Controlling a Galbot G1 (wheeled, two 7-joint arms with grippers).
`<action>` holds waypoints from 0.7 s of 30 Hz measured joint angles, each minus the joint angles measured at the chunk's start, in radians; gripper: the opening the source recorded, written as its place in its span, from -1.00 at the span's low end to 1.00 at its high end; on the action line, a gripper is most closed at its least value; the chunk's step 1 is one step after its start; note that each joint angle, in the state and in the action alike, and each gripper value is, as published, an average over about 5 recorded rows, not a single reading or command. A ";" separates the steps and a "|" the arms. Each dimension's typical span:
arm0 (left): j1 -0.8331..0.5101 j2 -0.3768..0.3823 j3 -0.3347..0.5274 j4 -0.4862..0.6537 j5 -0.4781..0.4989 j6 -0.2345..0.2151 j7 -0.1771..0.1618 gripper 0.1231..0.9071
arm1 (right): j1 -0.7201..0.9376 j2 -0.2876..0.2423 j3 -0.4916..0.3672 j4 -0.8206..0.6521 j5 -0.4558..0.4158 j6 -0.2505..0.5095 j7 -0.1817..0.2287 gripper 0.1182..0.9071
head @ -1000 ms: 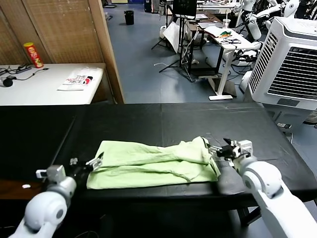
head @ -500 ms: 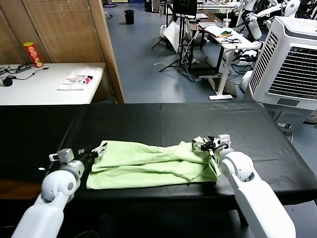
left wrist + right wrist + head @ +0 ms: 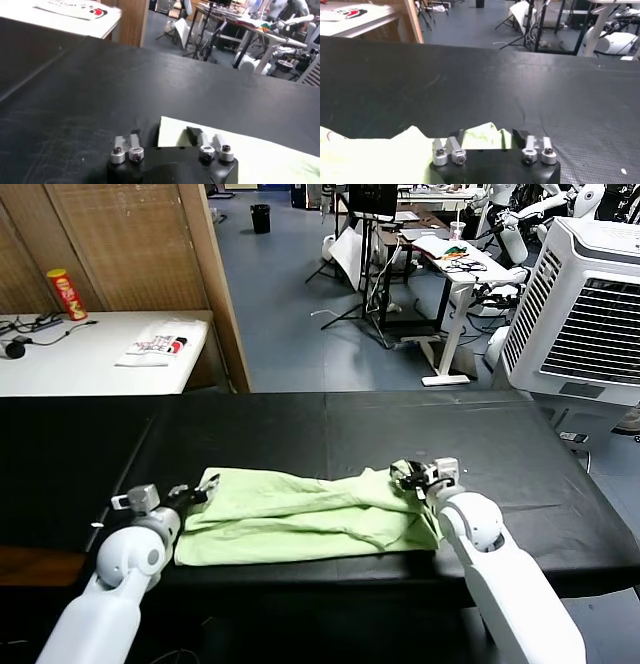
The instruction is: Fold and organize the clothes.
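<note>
The lime-green shirt (image 3: 310, 517) lies crumpled at lower centre on the black table (image 3: 300, 424); the left gripper (image 3: 196, 489) is closing, still open, over its left corner, the right gripper (image 3: 408, 476) is closing, still open, over its right edge

The wide black matte table (image 3: 330, 424) lies bare behind the pale lime-green crumpled shirt (image 3: 300, 514) — open room there for a gripper to pass, and likewise toward the table's right end. Obstacles stand off the surface: a tall wooden-framed woven screen (image 3: 130, 274) at the far left, a large white louvred cooler (image 3: 590, 314) at the far right.
</note>
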 joint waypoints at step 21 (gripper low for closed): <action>0.003 -0.026 -0.039 -0.037 -0.097 0.044 -0.039 -0.34 | -0.033 0.000 0.005 0.026 -0.018 0.008 -0.004 -0.97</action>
